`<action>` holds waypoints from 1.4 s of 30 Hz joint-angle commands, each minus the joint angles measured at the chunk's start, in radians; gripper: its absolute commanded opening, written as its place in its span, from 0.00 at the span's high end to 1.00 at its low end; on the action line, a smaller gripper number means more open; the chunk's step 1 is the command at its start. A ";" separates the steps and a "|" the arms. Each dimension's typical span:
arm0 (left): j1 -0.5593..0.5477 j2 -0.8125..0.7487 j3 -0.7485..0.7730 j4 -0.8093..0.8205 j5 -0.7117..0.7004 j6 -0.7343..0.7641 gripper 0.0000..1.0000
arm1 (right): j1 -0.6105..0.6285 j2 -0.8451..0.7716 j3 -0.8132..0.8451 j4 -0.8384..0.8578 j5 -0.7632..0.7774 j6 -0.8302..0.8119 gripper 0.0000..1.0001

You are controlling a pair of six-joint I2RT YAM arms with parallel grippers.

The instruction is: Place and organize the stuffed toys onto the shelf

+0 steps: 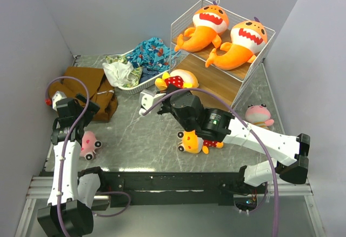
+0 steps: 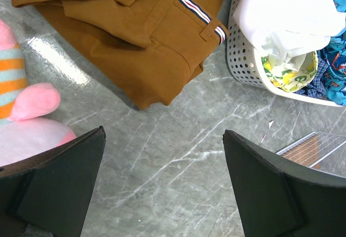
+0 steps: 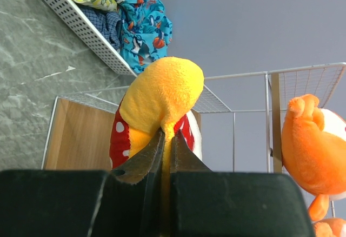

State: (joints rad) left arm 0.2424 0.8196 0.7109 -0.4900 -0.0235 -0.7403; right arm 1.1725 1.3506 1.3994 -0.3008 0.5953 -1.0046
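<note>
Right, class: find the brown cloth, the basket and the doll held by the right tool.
brown cloth point(image 2: 124, 37), left wrist view, middle of the folded fabric.
basket point(image 2: 243, 58), left wrist view, its perforated wall.
doll point(image 3: 165, 91), right wrist view, its yellow foot.

No word, number or brand mark can be read anywhere. The blue clothes point(image 3: 141, 20) bear only printed pictures (too small to name), and the brown cloth point(image 2: 135, 42) has plain stripes.
</note>
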 commanded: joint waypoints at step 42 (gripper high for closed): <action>-0.003 -0.017 -0.004 0.031 0.005 0.022 0.04 | -0.264 -0.024 -0.211 0.356 -0.215 -0.173 0.98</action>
State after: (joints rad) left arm 0.2424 0.8196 0.7109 -0.4900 -0.0231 -0.7403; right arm 0.9298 1.3140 1.2022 -0.0784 0.3908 -1.1248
